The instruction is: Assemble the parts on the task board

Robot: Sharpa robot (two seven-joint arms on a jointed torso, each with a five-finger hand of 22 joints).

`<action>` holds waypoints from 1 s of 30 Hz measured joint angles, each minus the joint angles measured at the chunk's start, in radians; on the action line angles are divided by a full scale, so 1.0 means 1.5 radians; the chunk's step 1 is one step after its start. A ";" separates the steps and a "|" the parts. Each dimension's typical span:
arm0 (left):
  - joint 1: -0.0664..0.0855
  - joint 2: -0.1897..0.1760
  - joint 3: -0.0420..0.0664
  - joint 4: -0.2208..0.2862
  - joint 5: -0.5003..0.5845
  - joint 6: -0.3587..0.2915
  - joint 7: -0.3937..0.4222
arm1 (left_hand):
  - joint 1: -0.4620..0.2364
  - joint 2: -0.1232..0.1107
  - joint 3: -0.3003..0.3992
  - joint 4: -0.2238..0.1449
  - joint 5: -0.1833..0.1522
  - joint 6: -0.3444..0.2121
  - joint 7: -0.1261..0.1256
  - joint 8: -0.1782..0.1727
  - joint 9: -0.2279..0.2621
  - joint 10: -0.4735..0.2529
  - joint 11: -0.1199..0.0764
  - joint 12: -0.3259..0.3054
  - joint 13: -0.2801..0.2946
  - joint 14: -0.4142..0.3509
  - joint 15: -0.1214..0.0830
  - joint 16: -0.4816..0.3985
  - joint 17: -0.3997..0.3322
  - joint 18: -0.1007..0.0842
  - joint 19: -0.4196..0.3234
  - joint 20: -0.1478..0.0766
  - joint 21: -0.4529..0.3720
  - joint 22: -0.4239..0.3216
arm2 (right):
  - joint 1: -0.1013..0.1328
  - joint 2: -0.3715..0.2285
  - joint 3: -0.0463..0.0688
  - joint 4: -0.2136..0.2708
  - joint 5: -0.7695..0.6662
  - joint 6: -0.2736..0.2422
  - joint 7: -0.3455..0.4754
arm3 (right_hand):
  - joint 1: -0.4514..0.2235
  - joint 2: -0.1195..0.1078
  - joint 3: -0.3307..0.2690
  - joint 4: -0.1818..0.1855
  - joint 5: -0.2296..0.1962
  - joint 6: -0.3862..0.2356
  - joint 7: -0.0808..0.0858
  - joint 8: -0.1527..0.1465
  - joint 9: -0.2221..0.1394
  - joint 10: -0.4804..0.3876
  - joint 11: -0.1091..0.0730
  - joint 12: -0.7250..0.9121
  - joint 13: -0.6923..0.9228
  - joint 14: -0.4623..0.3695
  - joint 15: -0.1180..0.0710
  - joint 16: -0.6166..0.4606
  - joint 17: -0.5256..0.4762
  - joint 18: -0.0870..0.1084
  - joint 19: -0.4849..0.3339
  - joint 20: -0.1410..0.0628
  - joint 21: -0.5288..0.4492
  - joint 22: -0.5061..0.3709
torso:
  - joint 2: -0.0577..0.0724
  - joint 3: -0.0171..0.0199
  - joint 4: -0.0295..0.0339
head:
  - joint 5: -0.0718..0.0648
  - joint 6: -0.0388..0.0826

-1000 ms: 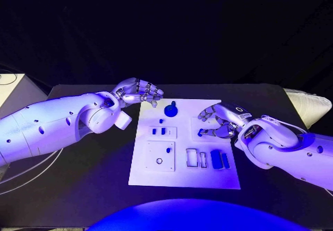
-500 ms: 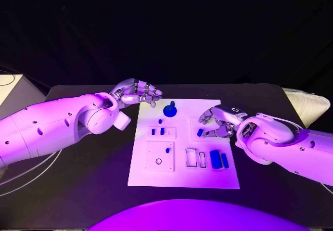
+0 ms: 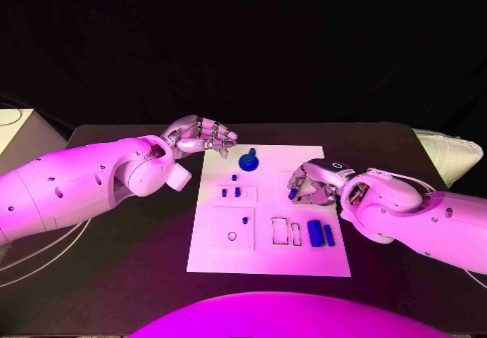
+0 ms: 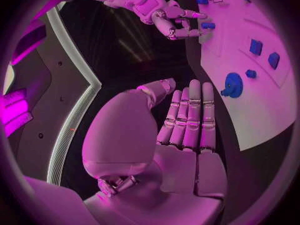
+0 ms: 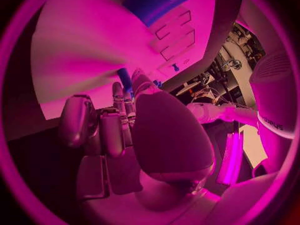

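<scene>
White task board (image 3: 305,262) bearing blue parts (image 3: 321,232), right hand (image 3: 312,184) pinching one

Magenta light floods a dim scene against black surroundings; both wrist views bend strongly at their rims

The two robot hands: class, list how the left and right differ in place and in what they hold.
The left robot hand sits beside the white board's far left corner; the right robot hand is over the board's right side. The left robot hand holds nothing, fingers curled; the right robot hand pinches a small blue piece. Both are silver, on white arms.
</scene>
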 measured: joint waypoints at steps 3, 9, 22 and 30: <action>0.000 0.000 0.000 0.000 0.000 0.000 0.000 | 0.000 0.000 0.000 0.000 0.000 0.000 0.000 0.000 0.000 0.000 0.000 0.000 0.000 0.000 0.000 0.000 0.000 0.000 0.000 0.000 0.000 0.000 | -0.001 0.001 0.000 0.001 0.001 0.003 0.000 | -0.001 0.006 0.013 0.000 0.000 0.013 -0.005 0.005 0.001 0.016 -0.003 -0.008 0.000 0.001 -0.001 0.003 0.001 0.000 0.000 0.000 0.005 0.000 | 0.000 0.0000 -0.0006 | -0.001 0.000; 0.000 0.000 0.000 0.000 0.000 0.000 -0.001 | 0.000 0.000 0.000 0.000 0.000 0.000 0.000 0.000 -0.001 0.000 0.000 0.000 0.000 0.000 0.000 0.000 0.000 0.000 0.000 0.000 0.000 -0.001 | -0.001 0.003 0.000 0.001 0.002 0.004 -0.002 | 0.002 0.009 0.032 0.001 0.000 0.024 -0.008 0.008 0.002 0.035 -0.006 -0.019 0.000 0.000 -0.005 0.003 0.001 0.000 0.002 -0.002 0.006 0.000 | 0.000 0.0000 -0.0010 | -0.003 0.000; 0.000 0.000 0.000 0.000 0.000 0.001 -0.002 | 0.000 0.000 0.000 0.000 0.000 0.000 0.000 0.000 -0.001 0.000 0.000 0.000 0.000 0.000 0.000 0.000 0.000 0.000 0.000 0.000 0.000 -0.001 | -0.009 0.016 0.003 -0.007 -0.027 -0.011 -0.025 | 0.019 0.011 0.171 -0.014 -0.005 0.051 -0.016 0.023 0.012 0.085 -0.011 -0.069 -0.003 0.000 -0.014 0.007 0.007 0.000 0.003 -0.011 0.029 0.000 | 0.000 0.0000 -0.0002 | -0.005 -0.002; 0.000 0.000 0.000 0.000 0.000 0.002 -0.002 | 0.000 0.000 0.000 0.000 0.000 0.000 0.000 0.000 -0.001 0.000 0.000 0.000 0.000 0.000 0.000 0.000 0.000 0.000 0.000 0.000 0.000 -0.001 | -0.013 0.010 0.001 0.010 -0.038 -0.022 -0.041 | 0.002 -0.010 0.241 -0.036 0.012 0.051 -0.016 0.041 0.013 0.094 -0.001 -0.093 0.001 0.002 -0.017 0.009 0.010 0.000 0.002 -0.012 0.037 0.000 | 0.000 -0.0003 -0.0002 | -0.005 -0.001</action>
